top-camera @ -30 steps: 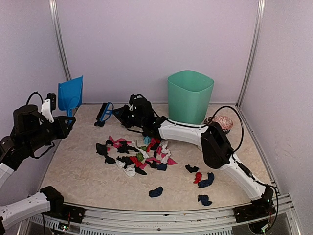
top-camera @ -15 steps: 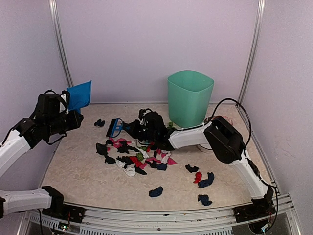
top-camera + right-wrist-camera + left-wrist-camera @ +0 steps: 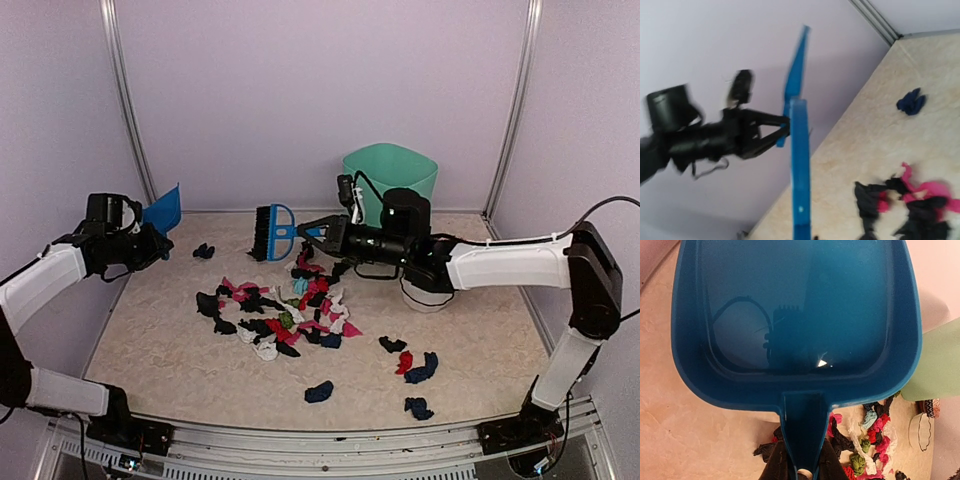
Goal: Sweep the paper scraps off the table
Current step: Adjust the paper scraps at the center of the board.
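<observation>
Two tools are being gripped in narrow jaws, brush right, dustpan left, whose lip is best being set flush on the bench beside the scraps.

Two arms of like build. Each has white shell links joined by rounded black joint housings. Right end effector: black tapered fingers; directly behind it, a black cylindrical wrist block, with a thin black cable looping above. Left end effector: black fingers; behind it, a black wrist under a looped black cable, then a white forearm link.
</observation>
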